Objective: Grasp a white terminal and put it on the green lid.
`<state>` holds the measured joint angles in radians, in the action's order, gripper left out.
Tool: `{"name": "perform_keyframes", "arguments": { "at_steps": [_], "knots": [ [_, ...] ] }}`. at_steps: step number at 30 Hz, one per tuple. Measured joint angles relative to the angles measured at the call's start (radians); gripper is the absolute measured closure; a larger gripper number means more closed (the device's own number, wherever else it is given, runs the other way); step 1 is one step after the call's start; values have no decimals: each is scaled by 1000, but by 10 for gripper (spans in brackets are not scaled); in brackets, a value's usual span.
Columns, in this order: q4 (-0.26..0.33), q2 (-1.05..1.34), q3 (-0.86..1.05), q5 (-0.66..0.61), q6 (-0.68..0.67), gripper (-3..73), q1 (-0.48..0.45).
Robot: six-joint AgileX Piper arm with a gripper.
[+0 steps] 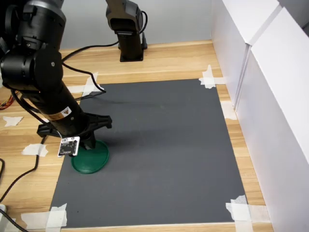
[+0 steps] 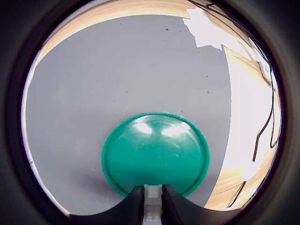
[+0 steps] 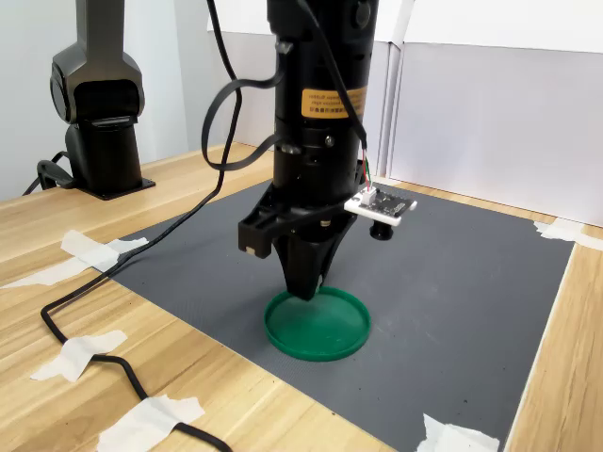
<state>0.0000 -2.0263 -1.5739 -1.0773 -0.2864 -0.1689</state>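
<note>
The green lid lies flat on the dark grey mat, near the first exterior view's left edge of the mat. My gripper points straight down over the lid. The wrist view shows its two fingers closed on the white terminal, a tiny white block held between the tips just above the lid. In both exterior views the fingers hide the terminal.
A grey mat is taped to a wooden table. A second black arm stands at the back. White panels wall the first exterior view's right side. Black cables trail over the wood beside the mat.
</note>
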Motion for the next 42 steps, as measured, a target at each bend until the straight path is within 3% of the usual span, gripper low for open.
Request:
{"name": "perform_keyframes", "arguments": {
  "at_steps": [7, 10, 17, 22, 24, 27, 32, 34, 36, 42],
  "knots": [
    [0, -26, -1, 22, -32, 550, 0],
    [0, -31, -1, 27, -52, 466, 0],
    [-12, -27, -1, 75, -45, 190, 0],
    [-24, 32, -1, 93, -34, 124, 0],
    [-26, 78, -1, 100, -34, 137, 0],
    [-26, 156, 6, 108, -34, 221, 0],
    [-23, 358, 143, 241, 3, 503, 0],
    [-23, 466, 247, 350, 23, 615, 0],
    [-15, 572, 365, 474, 48, 672, 1],
    [0, 982, 745, 933, 91, 710, 45]
  ]
}}
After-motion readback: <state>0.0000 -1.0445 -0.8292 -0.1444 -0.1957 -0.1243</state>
